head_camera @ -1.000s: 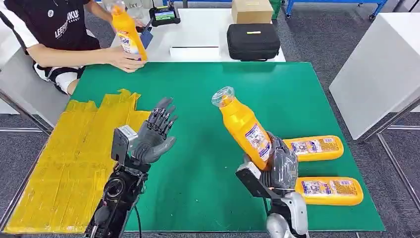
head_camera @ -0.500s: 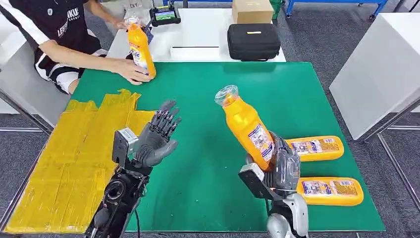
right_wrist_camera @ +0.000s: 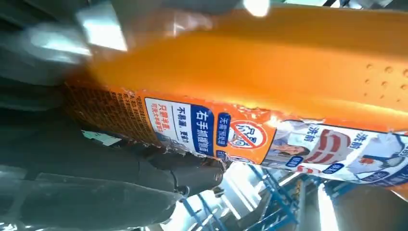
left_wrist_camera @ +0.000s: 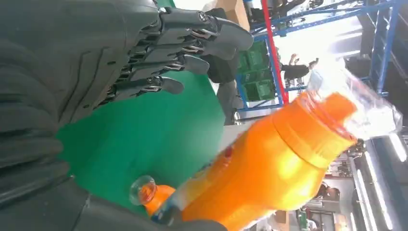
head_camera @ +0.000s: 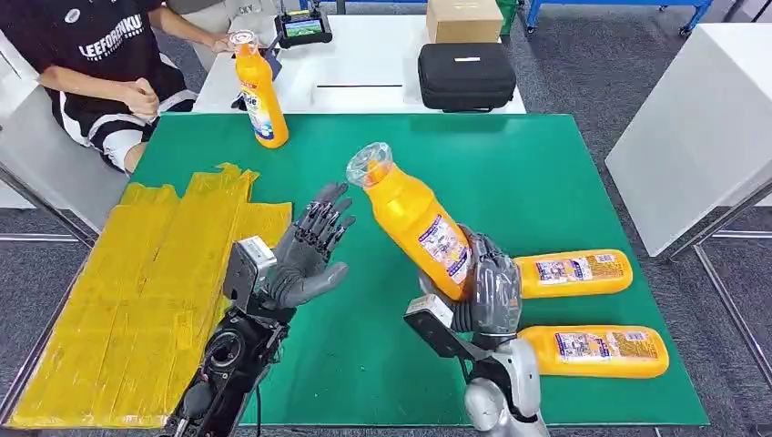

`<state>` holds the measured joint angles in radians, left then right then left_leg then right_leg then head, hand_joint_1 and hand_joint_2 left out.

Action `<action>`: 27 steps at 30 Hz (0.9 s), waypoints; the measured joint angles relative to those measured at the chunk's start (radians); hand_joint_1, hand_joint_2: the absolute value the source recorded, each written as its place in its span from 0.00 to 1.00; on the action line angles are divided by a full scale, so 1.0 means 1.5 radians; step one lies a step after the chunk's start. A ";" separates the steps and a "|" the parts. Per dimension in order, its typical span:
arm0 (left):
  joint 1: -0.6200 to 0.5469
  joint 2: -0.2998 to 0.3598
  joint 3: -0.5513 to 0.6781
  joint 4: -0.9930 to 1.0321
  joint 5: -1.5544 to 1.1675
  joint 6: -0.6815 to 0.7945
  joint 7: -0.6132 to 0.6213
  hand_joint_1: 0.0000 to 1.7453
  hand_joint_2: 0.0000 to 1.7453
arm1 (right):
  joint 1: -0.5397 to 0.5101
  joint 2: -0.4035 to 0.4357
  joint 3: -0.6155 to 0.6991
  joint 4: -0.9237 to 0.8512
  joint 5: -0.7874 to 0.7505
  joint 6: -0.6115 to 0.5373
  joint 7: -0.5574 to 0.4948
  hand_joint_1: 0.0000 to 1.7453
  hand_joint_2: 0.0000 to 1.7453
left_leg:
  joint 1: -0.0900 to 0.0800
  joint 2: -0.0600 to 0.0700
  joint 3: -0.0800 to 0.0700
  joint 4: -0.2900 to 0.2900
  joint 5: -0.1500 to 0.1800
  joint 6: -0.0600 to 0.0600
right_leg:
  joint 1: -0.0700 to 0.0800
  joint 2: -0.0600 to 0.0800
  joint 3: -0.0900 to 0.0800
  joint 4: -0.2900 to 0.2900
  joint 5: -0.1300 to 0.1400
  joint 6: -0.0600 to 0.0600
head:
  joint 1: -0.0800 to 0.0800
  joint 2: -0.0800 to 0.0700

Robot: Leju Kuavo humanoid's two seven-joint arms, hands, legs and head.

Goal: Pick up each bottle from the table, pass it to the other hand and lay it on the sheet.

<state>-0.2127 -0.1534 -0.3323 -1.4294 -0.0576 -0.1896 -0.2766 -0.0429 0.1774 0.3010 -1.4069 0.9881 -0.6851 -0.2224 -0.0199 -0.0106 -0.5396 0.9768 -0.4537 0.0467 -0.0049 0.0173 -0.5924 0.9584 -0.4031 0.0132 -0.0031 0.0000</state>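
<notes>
My right hand point(head_camera: 481, 293) grips an orange bottle point(head_camera: 411, 218) by its lower half, holding it above the green table point(head_camera: 537, 173) with its clear cap tilted toward my left hand point(head_camera: 305, 248). That left hand is open with its fingers spread, a short way from the bottle's cap and not touching it. The same bottle point(left_wrist_camera: 269, 168) shows close in the left wrist view beside my spread fingers point(left_wrist_camera: 192, 43), and its label point(right_wrist_camera: 269, 130) is near in the right wrist view. Two more orange bottles point(head_camera: 573, 271) point(head_camera: 596, 350) lie on the table's right. The yellow sheet point(head_camera: 137, 291) covers the left side.
A person sits at the far left corner. Another orange bottle point(head_camera: 259, 91) stands upright near the table's far left edge. A black case point(head_camera: 466, 75) and a cardboard box point(head_camera: 462, 18) sit on the white table beyond. A white table point(head_camera: 701, 118) stands at right.
My right hand has carried the bottle left toward my left hand, which has moved right to meet it. The person set a bottle upright at the far left and let go.
</notes>
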 measured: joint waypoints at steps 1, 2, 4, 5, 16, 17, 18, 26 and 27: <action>-0.002 0.000 -0.001 0.002 0.001 -0.001 0.000 0.00 1.00 | -0.002 0.001 0.006 0.001 0.005 0.005 0.002 0.97 1.00 | 0.000 0.000 0.000 0.000 0.000 0.000 | 0.000 0.000 0.000 0.000 0.000 0.000 | 0.000 0.000; -0.003 0.000 -0.002 0.003 0.003 -0.001 0.000 0.00 1.00 | -0.002 0.002 0.012 0.003 0.009 0.009 0.003 0.97 1.00 | 0.000 0.000 0.000 0.000 0.000 0.000 | 0.000 0.000 0.000 0.000 0.000 0.000 | 0.000 0.000; -0.004 0.000 -0.004 0.005 0.004 -0.001 0.000 0.00 1.00 | -0.003 0.002 0.022 0.006 0.013 0.010 0.004 0.99 1.00 | 0.000 0.000 0.000 0.000 0.000 0.000 | 0.000 0.000 0.000 0.000 0.000 0.000 | 0.000 0.000; -0.004 0.000 -0.004 0.007 0.005 -0.001 0.000 0.00 1.00 | -0.003 0.002 0.027 0.008 0.015 0.011 0.004 0.98 1.00 | 0.000 0.000 0.000 0.000 0.000 0.000 | 0.000 0.000 0.000 0.000 0.000 0.000 | 0.000 0.000; -0.017 -0.001 -0.004 0.034 0.024 -0.007 -0.004 0.00 1.00 | -0.009 0.011 0.107 0.063 0.065 0.035 0.011 0.98 1.00 | 0.000 0.000 0.000 0.000 0.000 0.000 | 0.000 0.000 0.000 0.000 0.000 0.000 | 0.000 0.000; -0.017 -0.001 -0.004 0.036 0.025 -0.007 -0.004 0.00 1.00 | -0.010 0.012 0.111 0.066 0.065 0.035 0.011 0.98 1.00 | 0.000 0.000 0.000 0.000 0.000 0.000 | 0.000 0.000 0.000 0.000 0.000 0.000 | 0.000 0.000; -0.017 -0.001 -0.004 0.037 0.025 -0.007 -0.004 0.00 1.00 | -0.012 0.012 0.113 0.070 0.066 0.036 0.012 0.98 1.00 | 0.000 0.000 0.000 0.000 0.000 0.000 | 0.000 0.000 0.000 0.000 0.000 0.000 | 0.000 0.000; -0.019 0.000 -0.002 0.043 0.043 -0.015 -0.005 1.00 1.00 | -0.023 0.012 0.130 0.093 0.084 0.008 0.012 0.97 1.00 | 0.000 0.000 0.000 0.000 0.000 0.000 | 0.000 0.000 0.000 0.000 0.000 0.000 | 0.000 0.000; -0.019 0.000 -0.002 0.044 0.047 -0.017 -0.006 1.00 1.00 | -0.025 0.012 0.131 0.096 0.087 0.004 0.012 0.98 1.00 | 0.000 0.000 0.000 0.000 0.000 0.000 | 0.000 0.000 0.000 0.000 0.000 0.000 | 0.000 0.000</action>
<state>-0.2409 -0.1537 -0.3346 -1.3630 0.0122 -0.2152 -0.2853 -0.0805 0.1961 0.4978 -1.2631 1.1185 -0.6794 -0.2037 -0.0198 -0.0106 -0.5400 0.9768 -0.4536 0.0467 -0.0048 0.0173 -0.5928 0.9584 -0.4031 0.0132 -0.0034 0.0000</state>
